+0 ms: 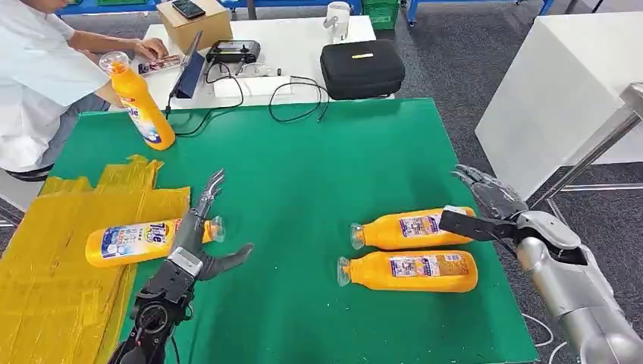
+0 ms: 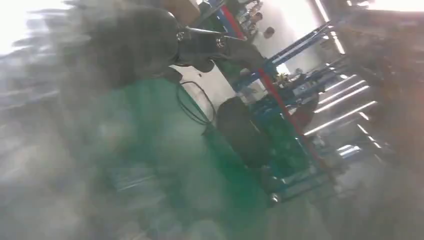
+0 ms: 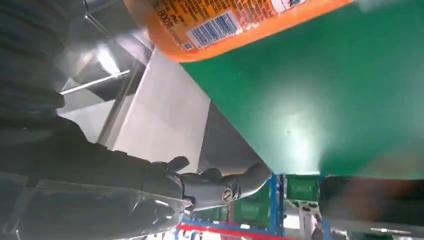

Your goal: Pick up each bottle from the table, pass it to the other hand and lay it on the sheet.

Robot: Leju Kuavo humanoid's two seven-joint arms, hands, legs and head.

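Observation:
An orange bottle point(image 1: 129, 243) lies on its side at the edge of the yellow sheet point(image 1: 61, 280), cap toward the green table point(image 1: 303, 174). My left hand point(image 1: 199, 246) hovers over its neck with fingers spread and holds nothing. Two more orange bottles lie side by side at the right, the farther one point(image 1: 413, 230) and the nearer one point(image 1: 413, 271). My right hand point(image 1: 485, 208) is open at the farther bottle's base, wrist camera mount over its end; the right wrist view shows that bottle point(image 3: 225, 25) apart from the fingers point(image 3: 215, 187). A fourth bottle point(image 1: 140, 102) stands tilted at the back left.
A person point(image 1: 38, 83) sits at the back left, arm behind the tilted bottle. Behind the green table, a white table holds a black case point(image 1: 362, 68), a cardboard box point(image 1: 193, 26), a controller and cables. A white cabinet point(image 1: 561, 91) stands at the right.

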